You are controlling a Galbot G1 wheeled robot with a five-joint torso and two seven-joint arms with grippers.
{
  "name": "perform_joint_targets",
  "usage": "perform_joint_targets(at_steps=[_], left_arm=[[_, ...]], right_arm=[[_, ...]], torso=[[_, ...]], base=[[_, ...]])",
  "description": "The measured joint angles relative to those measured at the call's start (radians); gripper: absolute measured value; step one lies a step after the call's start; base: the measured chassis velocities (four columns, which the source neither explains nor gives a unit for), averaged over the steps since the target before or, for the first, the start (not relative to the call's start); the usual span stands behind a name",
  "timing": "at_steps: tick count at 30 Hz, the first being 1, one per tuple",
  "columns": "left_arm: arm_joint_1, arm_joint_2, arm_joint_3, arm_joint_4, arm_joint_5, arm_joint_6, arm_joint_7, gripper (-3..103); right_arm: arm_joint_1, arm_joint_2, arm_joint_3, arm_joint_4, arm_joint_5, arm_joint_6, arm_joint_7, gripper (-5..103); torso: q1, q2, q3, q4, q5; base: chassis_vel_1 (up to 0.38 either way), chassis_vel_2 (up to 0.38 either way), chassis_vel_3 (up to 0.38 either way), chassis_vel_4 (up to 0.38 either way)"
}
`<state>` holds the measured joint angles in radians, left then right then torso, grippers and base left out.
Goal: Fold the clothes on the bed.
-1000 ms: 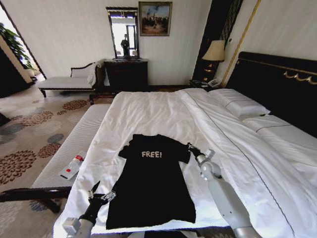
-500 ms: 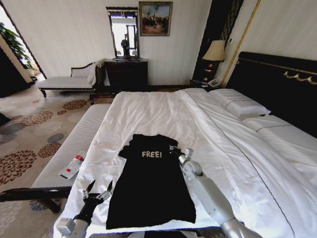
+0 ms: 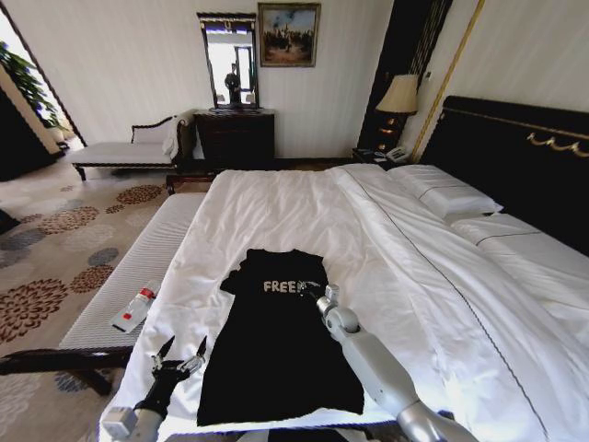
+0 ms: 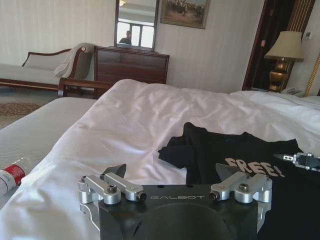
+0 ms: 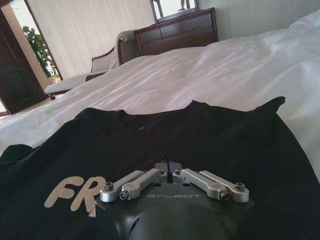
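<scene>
Folding the T-shirt (image 3: 281, 336): our right claw (image 3: 311, 291), closed, rests on its chest; left claw (image 3: 180, 354) open beside the hem.

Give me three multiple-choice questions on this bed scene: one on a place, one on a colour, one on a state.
1. The right gripper is: A over the black short-sleeved T-shirt's chest; B on a pillow; C on the carpet.
2. The "FREE" lettering is: A red; B white; C green.
3. The left gripper's jaws are: A shut on a sleeve; B shut on a bottle; C open.
Key: A, it covers the lettering's end; B, pale letters on black; C, jaws spread apart beside the shirt.
</scene>
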<state>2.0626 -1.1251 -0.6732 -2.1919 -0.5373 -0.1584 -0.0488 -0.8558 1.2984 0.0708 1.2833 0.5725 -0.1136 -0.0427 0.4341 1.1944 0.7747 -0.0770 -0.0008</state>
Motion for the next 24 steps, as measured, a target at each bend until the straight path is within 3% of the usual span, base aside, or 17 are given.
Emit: perform_joint_targets(at_steps=[2, 6, 8, 11, 18, 20, 24], left_arm=[[0.0, 0.0, -0.001, -0.001, -0.001, 0.0, 0.0, 100], [0.002, -0.006, 0.0, -0.003, 0.0, 0.0, -0.001, 100], [0.003, -0.007, 0.001, -0.003, 0.001, 0.0, -0.001, 100], [0.008, -0.01, 0.004, -0.007, 0.005, 0.001, -0.001, 100], [0.015, -0.011, 0.002, -0.01, 0.007, 0.002, -0.001, 100], [0.014, -0.013, 0.004, -0.01, 0.01, 0.002, -0.002, 100], [-0.004, -0.011, 0.024, -0.006, 0.015, 0.004, -0.002, 100]], right_arm=[[0.002, 0.0, 0.0, -0.007, -0.003, 0.008, 0.0, 1], [0.002, -0.003, -0.006, -0.024, -0.008, 0.038, -0.007, 22], [0.0, -0.004, -0.009, -0.023, -0.007, 0.042, -0.009, 22], [-0.023, -0.009, -0.018, 0.015, -0.011, 0.074, -0.03, 38], [-0.072, -0.023, -0.017, 0.103, -0.016, 0.117, -0.06, 61], [-0.093, -0.021, 0.017, 0.125, -0.015, 0.134, -0.061, 71], [-0.132, -0.028, 0.088, 0.156, -0.008, 0.137, -0.047, 82]], torso=[[0.0, 0.0, 0.0, 0.0, 0.0], [0.0, 0.0, 0.0, 0.0, 0.0001], [0.0, 0.0, 0.0, 0.0, 0.0001], [0.0, 0.0, 0.0, 0.0, 0.0], [0.0, 0.0, 0.0, -0.0001, 0.0002], [0.0, 0.0, 0.0, 0.0001, 0.0001], [0.0, 0.0, 0.0, 0.0003, 0.0004]], base=[[0.0, 0.0, 0.0, 0.0], [0.0, 0.0, 0.0, 0.0], [0.0, 0.0, 0.0, 0.0], [0.0, 0.0, 0.0, 0.0], [0.0, 0.0, 0.0, 0.0], [0.0, 0.0, 0.0, 0.0], [0.0, 0.0, 0.0, 0.0]])
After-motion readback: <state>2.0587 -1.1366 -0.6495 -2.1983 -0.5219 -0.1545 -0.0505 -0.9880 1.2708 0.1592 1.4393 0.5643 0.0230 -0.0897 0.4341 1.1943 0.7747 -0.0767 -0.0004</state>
